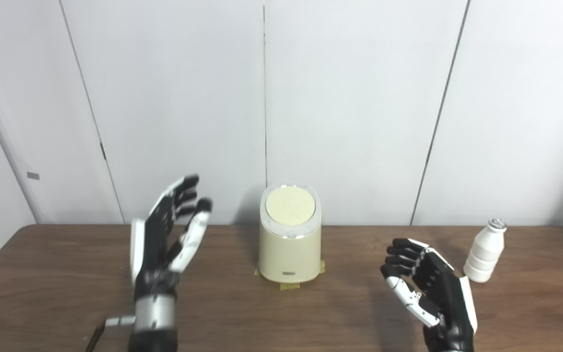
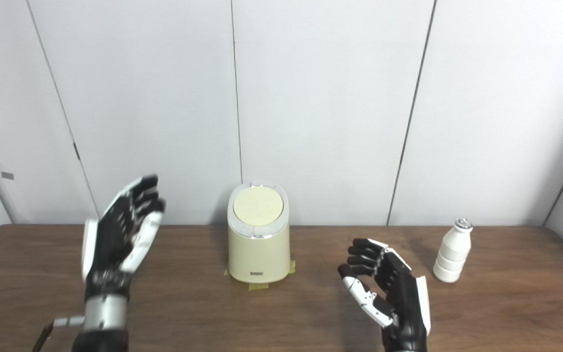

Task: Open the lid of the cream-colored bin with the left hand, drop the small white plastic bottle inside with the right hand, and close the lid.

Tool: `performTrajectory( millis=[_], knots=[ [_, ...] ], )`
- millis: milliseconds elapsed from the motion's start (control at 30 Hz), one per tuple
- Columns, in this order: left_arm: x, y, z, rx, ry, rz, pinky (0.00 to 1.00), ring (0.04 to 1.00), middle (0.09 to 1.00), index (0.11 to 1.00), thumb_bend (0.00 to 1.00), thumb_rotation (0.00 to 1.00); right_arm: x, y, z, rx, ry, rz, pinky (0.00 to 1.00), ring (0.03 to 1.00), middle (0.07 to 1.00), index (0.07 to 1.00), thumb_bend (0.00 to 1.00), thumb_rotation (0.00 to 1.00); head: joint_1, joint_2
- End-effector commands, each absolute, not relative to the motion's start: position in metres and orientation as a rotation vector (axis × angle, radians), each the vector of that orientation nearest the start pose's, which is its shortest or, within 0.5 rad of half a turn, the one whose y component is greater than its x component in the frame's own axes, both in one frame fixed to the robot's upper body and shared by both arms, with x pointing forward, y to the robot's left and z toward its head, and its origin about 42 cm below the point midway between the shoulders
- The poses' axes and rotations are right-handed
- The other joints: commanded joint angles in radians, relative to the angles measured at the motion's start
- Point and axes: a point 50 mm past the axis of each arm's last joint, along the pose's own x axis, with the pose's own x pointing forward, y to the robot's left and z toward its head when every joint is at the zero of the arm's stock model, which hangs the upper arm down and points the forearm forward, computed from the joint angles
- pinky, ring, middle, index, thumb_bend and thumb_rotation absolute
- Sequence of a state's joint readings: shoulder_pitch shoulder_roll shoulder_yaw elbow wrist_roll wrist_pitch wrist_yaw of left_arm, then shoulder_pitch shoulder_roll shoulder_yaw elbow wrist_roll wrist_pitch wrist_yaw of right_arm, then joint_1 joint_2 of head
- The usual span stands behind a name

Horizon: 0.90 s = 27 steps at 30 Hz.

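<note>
1. Left eye view: white wall panels stand behind a wooden table [image 1: 66, 274]. The cream bin [image 1: 290, 244] has its lid [image 1: 291, 205] shut, so no step seems begun. The left hand [image 1: 166, 244] is raised beside it, fingers spread, holding nothing.
2. Right eye view: the right hand [image 2: 389, 288] is loosely curled and empty (palm inward), near the upright bottle [image 2: 452, 256]. Next, the left hand should reach the lid.

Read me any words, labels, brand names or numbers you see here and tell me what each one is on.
No text can be read in either view.
Small dark badge low on the front of the cream-colored bin: too small and blurred to read.
Small white plastic bottle: no print shows on it.
Small grey tag on the wall panel at far left: no characters can be made out.
</note>
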<state>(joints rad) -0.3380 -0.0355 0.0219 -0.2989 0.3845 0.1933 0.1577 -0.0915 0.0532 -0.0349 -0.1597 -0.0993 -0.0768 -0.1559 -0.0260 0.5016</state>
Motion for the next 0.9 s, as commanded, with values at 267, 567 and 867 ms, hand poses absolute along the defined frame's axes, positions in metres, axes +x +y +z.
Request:
performTrajectory(
  millis=[267,567,867],
  knots=[
    [0.392,0.161,0.318,0.384,-0.492,0.241,0.93,0.999,1.0,0.999,0.86,0.46,0.313,-0.199,0.196,-0.009,-0.426,-0.168,0.54,0.608,0.631,0.623,0.3,0.21,0.006,0.002],
    [0.419,0.131,0.324,0.48,-0.442,0.199,0.85,0.964,1.0,0.994,0.91,0.39,0.313,-0.195,0.195,-0.015,-0.422,-0.165,0.55,0.604,0.623,0.623,0.31,0.25,-0.003,0.003],
    [0.432,0.115,0.314,0.587,-0.441,0.184,0.87,0.992,1.0,0.999,0.91,0.34,0.314,-0.192,0.198,-0.017,-0.417,-0.169,0.55,0.598,0.618,0.621,0.3,0.25,-0.008,0.006]
  ],
)
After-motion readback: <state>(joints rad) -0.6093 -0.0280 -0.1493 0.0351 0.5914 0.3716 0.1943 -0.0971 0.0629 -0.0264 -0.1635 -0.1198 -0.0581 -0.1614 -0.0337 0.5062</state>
